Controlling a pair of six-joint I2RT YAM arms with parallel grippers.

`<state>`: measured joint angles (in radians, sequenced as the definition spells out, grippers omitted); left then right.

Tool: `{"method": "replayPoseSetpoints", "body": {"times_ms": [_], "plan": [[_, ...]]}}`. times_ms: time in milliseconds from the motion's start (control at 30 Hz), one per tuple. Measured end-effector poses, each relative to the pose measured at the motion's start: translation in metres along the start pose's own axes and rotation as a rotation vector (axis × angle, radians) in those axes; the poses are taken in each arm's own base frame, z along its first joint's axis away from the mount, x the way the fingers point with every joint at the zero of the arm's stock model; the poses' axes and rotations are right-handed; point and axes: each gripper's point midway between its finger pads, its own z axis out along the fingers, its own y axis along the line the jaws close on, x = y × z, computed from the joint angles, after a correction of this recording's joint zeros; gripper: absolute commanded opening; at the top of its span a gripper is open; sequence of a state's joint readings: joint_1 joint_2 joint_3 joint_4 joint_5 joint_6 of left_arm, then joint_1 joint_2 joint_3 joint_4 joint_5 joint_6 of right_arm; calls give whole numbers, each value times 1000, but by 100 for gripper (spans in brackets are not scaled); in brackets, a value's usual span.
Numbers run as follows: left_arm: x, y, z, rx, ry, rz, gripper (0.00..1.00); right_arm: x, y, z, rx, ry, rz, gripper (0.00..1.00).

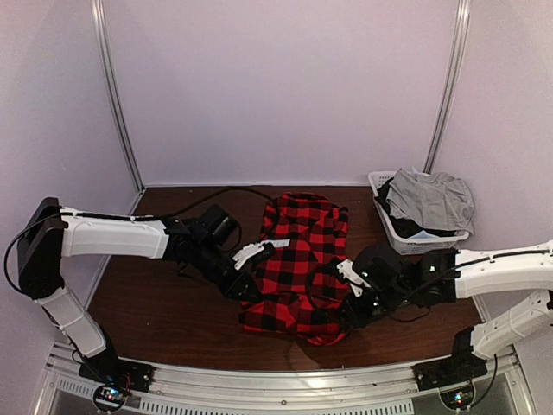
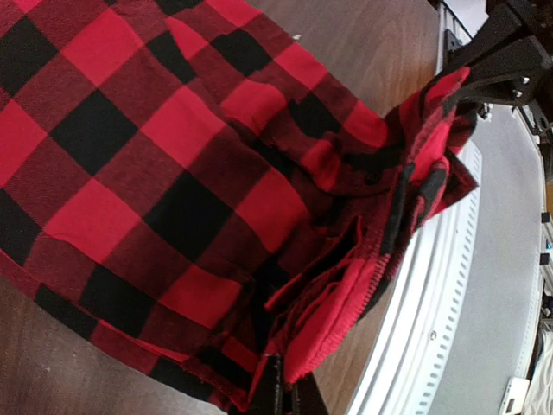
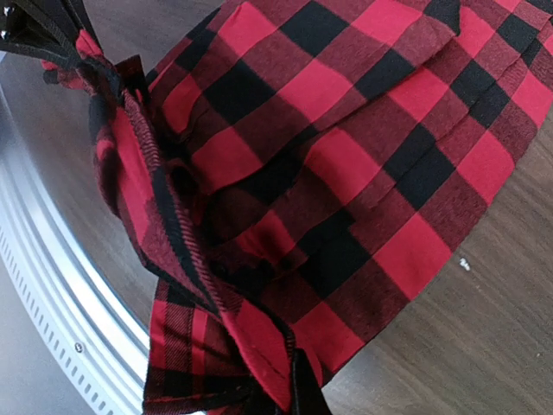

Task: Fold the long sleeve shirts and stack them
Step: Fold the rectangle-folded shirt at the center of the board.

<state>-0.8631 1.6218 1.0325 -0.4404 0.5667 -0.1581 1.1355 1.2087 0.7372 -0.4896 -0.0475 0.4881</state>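
**Both Grippers Clamped on Near Hem**

Lower centre of the top view: the left gripper (image 1: 245, 292) and right gripper (image 1: 349, 316) each pinch the near edge of the flannel shirt (image 1: 302, 251), held up off the table (image 1: 155, 303). Both wrists overlap its lower corners. Upper right: a white basket (image 1: 378, 181) holds grey clothing (image 1: 432, 201).

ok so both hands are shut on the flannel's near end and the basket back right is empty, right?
Not empty. The top view shows the basket holding a grey garment over darker clothes. The rest stands: the left hand and right hand are each shut on the flannel's near end.
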Motion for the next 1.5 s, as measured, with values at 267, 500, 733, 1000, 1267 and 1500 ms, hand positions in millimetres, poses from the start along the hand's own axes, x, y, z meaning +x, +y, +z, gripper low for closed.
{"method": "replayPoseSetpoints", "body": {"times_ms": [267, 500, 733, 1000, 1267, 1500], "plan": [[-21, 60, 4, -72, -33, -93, 0, -35, -44, 25, 53, 49, 72, 10], [-48, 85, 17, -108, -41, -82, 0, -38, -81, 48, 90, 119, 116, 23], [-56, 106, 33, -146, -18, -81, 0, -54, -87, 53, 82, 109, 116, 28], [-61, 116, 26, -189, -21, -93, 0, -69, -104, 51, 99, 76, 148, 31], [-54, 125, 29, -209, 4, -114, 0, -75, -118, 44, 124, 55, 163, 42], [-52, 128, 31, -215, 10, -118, 11, -84, -121, 30, 148, 7, 160, 44]]}}
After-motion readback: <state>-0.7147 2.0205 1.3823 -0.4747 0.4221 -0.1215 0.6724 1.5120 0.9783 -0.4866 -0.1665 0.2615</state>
